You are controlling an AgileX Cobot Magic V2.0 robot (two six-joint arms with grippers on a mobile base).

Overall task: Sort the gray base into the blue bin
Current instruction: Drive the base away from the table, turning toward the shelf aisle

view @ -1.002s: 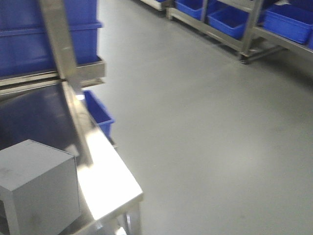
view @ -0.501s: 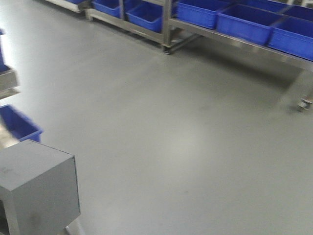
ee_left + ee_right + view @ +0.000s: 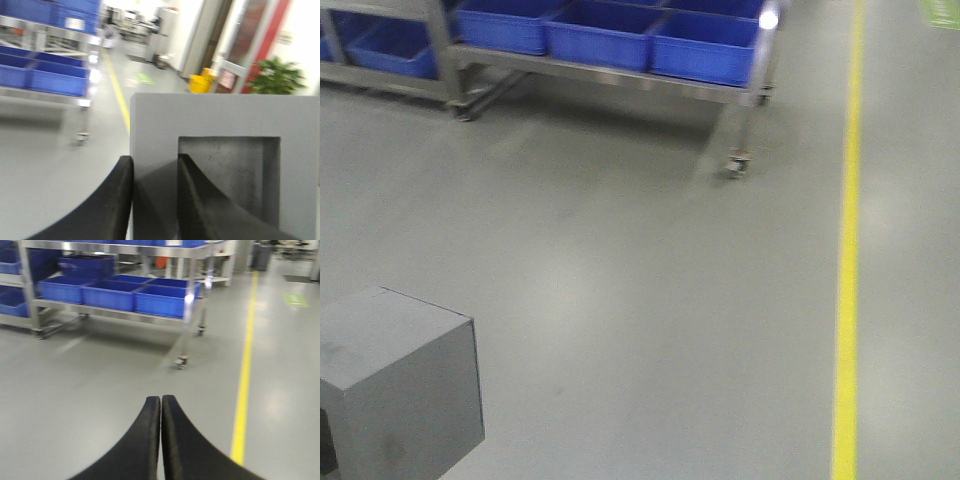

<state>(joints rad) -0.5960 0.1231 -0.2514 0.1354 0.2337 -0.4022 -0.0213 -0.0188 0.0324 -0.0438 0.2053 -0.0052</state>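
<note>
Well, my left pincer (image 3: 155,167) pinches the base (image 3: 210,115) by its recess wall: seemingly stiff, matte, probably light. Right pincer (image 3: 161,407) pressed together.

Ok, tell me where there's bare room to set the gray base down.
Open floor lies between the gray base, the rack of blue bins and the yellow line; a narrower strip lies right of that line. The rack's shelf is crowded, bins side by side.

glossy gray floor (image 3: 650,300); yellow line (image 3: 847,250); wheeled steel rack (image 3: 620,82).
</note>
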